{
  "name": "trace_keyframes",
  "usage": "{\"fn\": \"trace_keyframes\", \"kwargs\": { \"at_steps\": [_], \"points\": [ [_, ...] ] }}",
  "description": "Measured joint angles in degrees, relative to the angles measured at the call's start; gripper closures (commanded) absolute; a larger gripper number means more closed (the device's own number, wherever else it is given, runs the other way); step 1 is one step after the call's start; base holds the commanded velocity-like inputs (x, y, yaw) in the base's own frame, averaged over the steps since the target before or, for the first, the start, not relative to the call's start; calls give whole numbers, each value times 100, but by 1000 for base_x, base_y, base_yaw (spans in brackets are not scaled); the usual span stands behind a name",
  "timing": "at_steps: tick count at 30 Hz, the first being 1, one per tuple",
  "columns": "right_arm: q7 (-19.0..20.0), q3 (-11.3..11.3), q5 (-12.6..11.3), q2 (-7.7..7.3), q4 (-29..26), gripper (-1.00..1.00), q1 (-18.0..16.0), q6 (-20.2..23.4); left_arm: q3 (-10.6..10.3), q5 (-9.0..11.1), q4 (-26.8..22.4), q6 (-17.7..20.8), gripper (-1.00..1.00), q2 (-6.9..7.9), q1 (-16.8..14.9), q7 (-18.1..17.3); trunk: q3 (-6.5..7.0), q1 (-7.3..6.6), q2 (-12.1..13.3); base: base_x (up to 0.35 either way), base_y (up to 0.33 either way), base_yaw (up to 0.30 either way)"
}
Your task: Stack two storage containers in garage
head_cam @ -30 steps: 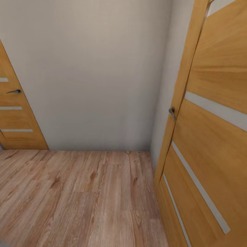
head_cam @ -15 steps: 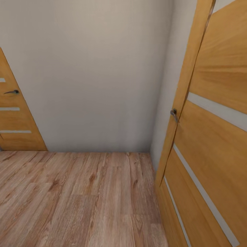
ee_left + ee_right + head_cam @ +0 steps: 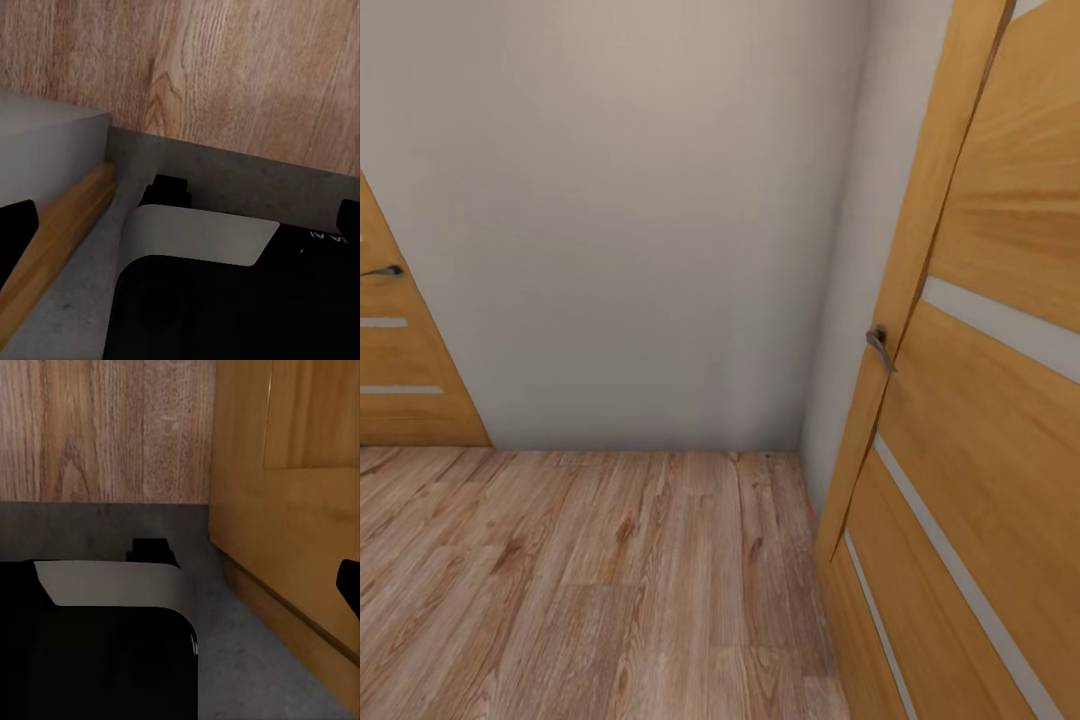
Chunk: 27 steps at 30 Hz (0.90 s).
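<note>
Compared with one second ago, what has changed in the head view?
The whole picture has shifted, so the camera moved, not the things: the left door slid toward the left edge, and the open door at the right with its handle sits a little lower and further right. Wall and wood plank floor look unchanged.

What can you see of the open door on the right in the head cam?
The door is honey-coloured wood grain with pale, narrow inset strips running across its face. It stands wide open, swung away from the camera, its leading edge facing the grey-white wall. A small dark metal lever handle sticks out at that edge. Its bottom meets the light wood plank floor. The top and far side run out of frame.
</note>
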Motion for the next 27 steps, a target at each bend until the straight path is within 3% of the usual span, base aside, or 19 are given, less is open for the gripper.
{"fn": "trace_keyframes", "kwargs": {
  "at_steps": [27],
  "points": [
    [28, 3, 35, -1, 0, -100, 0, 0, 0, 0, 0, 0, -100, 2, 0, 0, 0, -2, 0, 20, 0, 0]
  ]
}}
